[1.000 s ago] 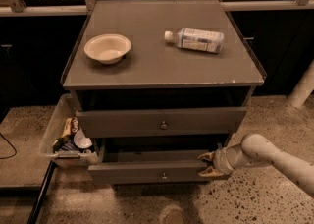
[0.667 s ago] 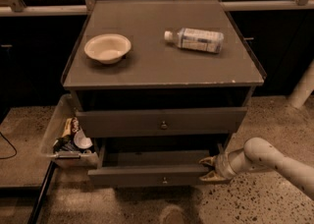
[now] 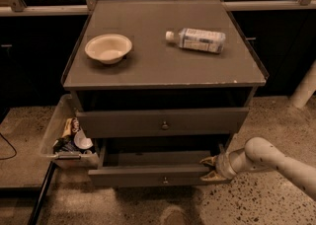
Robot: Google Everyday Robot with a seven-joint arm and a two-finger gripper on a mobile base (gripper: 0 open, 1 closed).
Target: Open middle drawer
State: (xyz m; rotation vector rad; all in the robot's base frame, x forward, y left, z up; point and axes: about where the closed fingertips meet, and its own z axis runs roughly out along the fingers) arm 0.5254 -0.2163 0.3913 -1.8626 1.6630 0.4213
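Matt middle drawer (image 3: pixel 143 175) with metal knob (image 3: pixel 165 180); claw (image 3: pixel 204 169) at its right end.

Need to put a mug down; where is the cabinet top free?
Free: the front strip of the cabinet top, and the middle between bowl and plastic bottle. Crowded: the right end of the open middle drawer, where the gripper sits.

Dim warm light from above; gripper (image 3: pixel 208 168) lit at lower right.
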